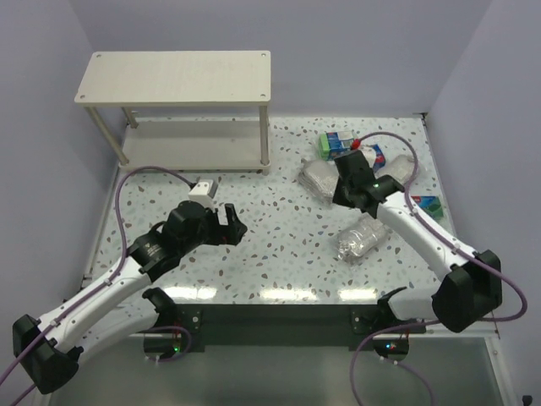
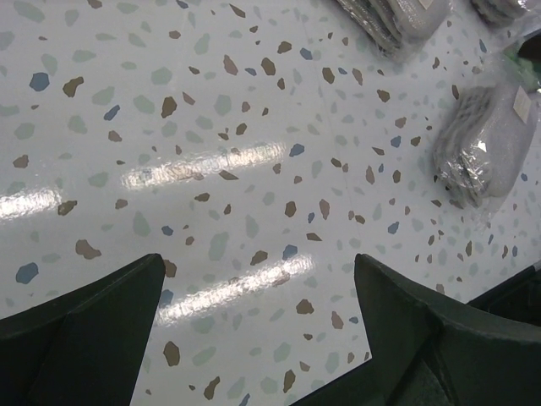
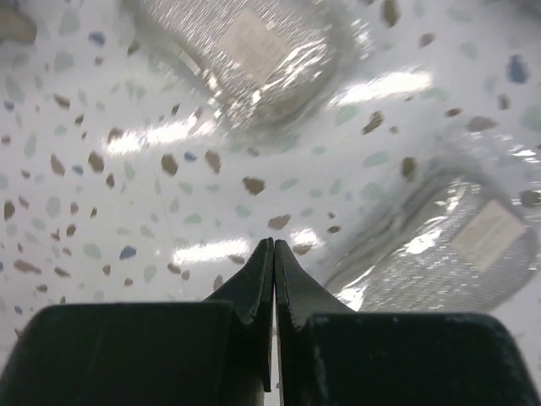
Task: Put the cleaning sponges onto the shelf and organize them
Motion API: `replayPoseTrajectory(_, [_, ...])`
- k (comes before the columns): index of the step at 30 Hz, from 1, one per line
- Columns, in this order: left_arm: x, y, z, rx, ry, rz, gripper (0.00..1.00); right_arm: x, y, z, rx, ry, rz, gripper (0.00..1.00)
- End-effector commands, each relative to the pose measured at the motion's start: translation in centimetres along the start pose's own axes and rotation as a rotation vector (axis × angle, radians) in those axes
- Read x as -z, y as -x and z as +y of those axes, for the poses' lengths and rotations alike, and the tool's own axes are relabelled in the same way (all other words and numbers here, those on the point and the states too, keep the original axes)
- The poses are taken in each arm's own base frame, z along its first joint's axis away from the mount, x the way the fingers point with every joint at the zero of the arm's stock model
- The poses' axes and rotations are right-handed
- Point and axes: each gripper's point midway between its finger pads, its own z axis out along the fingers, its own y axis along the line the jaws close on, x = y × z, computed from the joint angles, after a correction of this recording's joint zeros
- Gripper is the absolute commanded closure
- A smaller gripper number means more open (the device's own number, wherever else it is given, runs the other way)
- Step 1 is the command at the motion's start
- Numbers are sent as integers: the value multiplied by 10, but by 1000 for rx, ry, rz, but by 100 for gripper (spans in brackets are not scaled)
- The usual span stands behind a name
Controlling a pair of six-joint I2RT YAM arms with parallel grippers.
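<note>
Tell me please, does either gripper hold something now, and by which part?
Nothing is held. The left gripper is open over the table; the right gripper is shut on nothing.

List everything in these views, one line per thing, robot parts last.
Two-tier pale beige wooden shelf: one, far left corner, no packs seen on it.
Green sponge blocks in clear wrap: three, blue-red labels, right side of the table.
Silvery-grey oval scourers in clear plastic: three seen from above, right half.
Speckled white table: one, under everything.
Left gripper: black, open, empty, centre-left.
Right gripper: black, shut, empty, among the packs.
</note>
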Motion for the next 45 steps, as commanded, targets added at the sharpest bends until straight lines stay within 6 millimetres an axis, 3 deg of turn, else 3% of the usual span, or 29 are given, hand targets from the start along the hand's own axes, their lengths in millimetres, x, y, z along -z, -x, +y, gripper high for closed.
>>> replayPoseTrajectory(1, [-1,15,-20,11,-92,-60,0,16,22,-89,-32,-352,-48,100])
replayPoseTrajectory(3, [-4,13,-21,5,-95,-45,0,11,16,-133,-72,-464,-22,100])
replayPoseTrajectory(6, [-7,9,-21,-8,-98,-27,0,7,11,-168,-125,-534,-19,100])
replayPoseTrajectory(10, [-7,9,-20,-24,-96,-28,0,-5,8,-179,-139,-564,-11,100])
replayPoseTrajectory(14, [-5,8,-15,-29,-77,-29,0,-28,-2,-167,-110,-495,54,100])
replayPoseTrajectory(19, [-4,2,-7,-18,-55,-32,0,-48,-37,-106,-92,-219,170,100])
replayPoseTrajectory(21, [-5,1,-7,-16,-53,-31,0,-47,-59,-72,-34,-167,205,100])
replayPoseTrajectory(23, [-6,0,-7,-13,-55,-29,0,-52,-82,-19,-32,36,267,100])
replayPoseTrajectory(26, [-8,-1,-7,-16,-52,-21,0,-41,-101,30,-62,240,344,100])
replayPoseTrajectory(30, [-8,2,-5,-18,-38,-28,0,-16,-85,86,-38,475,329,100])
replayPoseTrajectory(32, [-8,3,-6,-18,-41,-33,0,-7,-67,92,-39,489,283,100])
replayPoseTrajectory(35, [-9,3,-8,-13,-47,-31,0,18,-34,80,-34,439,154,100])
replayPoseTrajectory(38, [-10,3,-10,-12,-59,-35,0,36,-6,46,-22,278,24,100])
replayPoseTrajectory(39, [-11,2,-10,-14,-61,-30,0,35,-8,9,-10,99,11,100])
replayPoseTrajectory(41, [-12,1,-10,-14,-61,-27,0,40,-7,-30,-2,-93,-1,100])
replayPoseTrajectory(42, [-13,0,-11,-17,-63,-21,0,43,-13,-61,25,-239,6,100])
replayPoseTrajectory(45, [-16,-2,-13,-20,-74,-13,0,40,-37,-105,-10,-383,53,100])
